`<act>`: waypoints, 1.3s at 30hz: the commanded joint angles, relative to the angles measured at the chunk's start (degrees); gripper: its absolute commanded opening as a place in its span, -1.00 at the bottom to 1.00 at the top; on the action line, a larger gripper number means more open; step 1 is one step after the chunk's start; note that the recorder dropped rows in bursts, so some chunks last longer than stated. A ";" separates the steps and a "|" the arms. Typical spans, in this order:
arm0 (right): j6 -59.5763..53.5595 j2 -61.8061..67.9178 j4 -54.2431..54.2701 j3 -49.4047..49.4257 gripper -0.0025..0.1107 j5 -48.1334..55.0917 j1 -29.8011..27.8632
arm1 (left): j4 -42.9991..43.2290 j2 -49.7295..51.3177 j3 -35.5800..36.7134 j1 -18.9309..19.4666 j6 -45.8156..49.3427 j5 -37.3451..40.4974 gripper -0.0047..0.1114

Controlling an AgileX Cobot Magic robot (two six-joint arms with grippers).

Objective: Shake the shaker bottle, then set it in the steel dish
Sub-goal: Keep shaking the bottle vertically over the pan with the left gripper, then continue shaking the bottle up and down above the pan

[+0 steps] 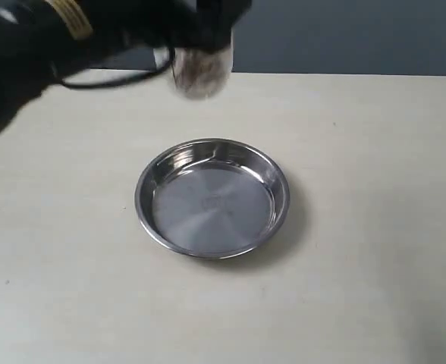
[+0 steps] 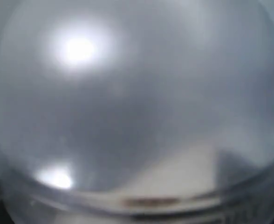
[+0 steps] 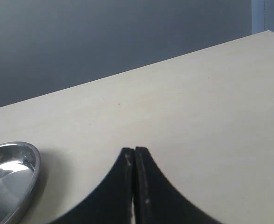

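Ok so exterior view first: the steel dish (image 1: 144, 199) sits flat on the table (image 1: 359, 227) pretty much dead centre, shiny, with a faint stamped mark in the middle of its floor. The shaker bottle (image 1: 201, 73) is at roughly 12 o'clock from the dish and well apart from it, up by the table's far edge in the picture. It's a smeary blur, see-through with brownish stuff showing inside. It hangs under the left gripper (image 1: 212, 26), which comes in with the black left arm (image 1: 26, 53) from about 10 o'clock. The fingers are lost in the blur, but the bottle is plainly pinched there. A black cable (image 1: 109, 82) loops under the arm. Left wrist view: basically nothing but the bottle's clear dome (image 2: 137, 116) filling the whole frame, out of focus, with two bright glare spots and a thin brownish streak (image 2: 151, 201) near one edge. Can't tell what that streak is, and only dark bits of the fingers show here, at the bottom corners. Right wrist view: the right gripper (image 3: 135, 158) has its two black fingers pressed tight together, nothing between them, hovering over bare table. The dish's rolled rim pokes in near them without touching, and a grey wall (image 3: 104, 37) is behind the table.
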 commanded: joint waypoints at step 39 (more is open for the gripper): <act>-0.19 -0.25 -0.34 0.12 -0.97 -0.61 0.21 | -39.30 8.60 12.57 -3.43 8.10 -14.85 -0.91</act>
